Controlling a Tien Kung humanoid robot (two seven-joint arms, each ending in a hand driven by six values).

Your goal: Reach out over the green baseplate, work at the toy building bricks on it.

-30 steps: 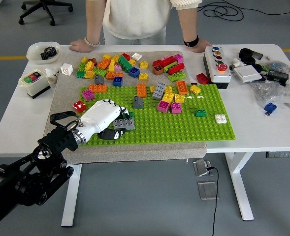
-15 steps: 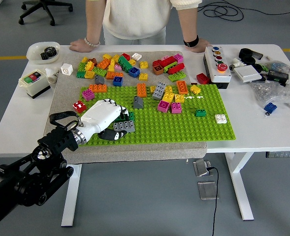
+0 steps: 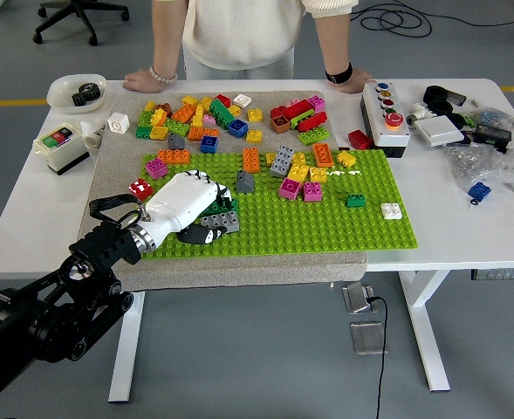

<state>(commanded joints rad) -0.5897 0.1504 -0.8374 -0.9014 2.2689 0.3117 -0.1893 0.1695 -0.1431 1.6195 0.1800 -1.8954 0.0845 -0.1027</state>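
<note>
White left hand is curled around a grey toy brick on the green studded baseplate.

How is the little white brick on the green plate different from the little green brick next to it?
The white brick stands out brightly against the baseplate; the green brick is darker and blends in more. The white brick sits nearer the plate's right edge, the green brick farther in. Both are small, sit alone, and lie far from the robot's hand.

bright even overhead light | soft shadows | sharp focus | no glare
</note>
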